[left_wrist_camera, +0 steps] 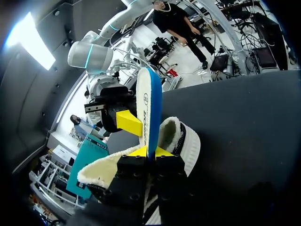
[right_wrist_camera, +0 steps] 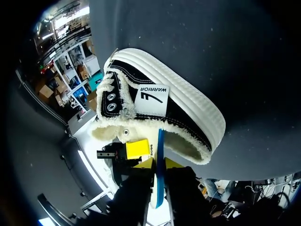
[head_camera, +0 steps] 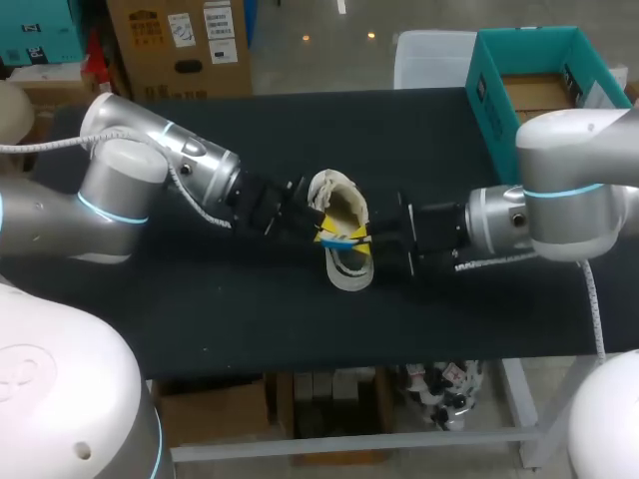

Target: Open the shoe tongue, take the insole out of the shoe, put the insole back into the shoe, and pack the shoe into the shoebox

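Black matte surface (head_camera: 200, 299), which in the head view we see running across the whole scene, its top flat and dotted with a few tiny pale specks (head_camera: 207, 349). Below its near edge we note a pale metal frame (head_camera: 349, 442) with one leg (head_camera: 526, 409) at the right. In the left wrist view we see the same dark top as a plain, even plane.

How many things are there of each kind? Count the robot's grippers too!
Shoe: 1
Insole: 1
Shoebox: 1
Grippers: 2, the left gripper and the right gripper
Total: 5
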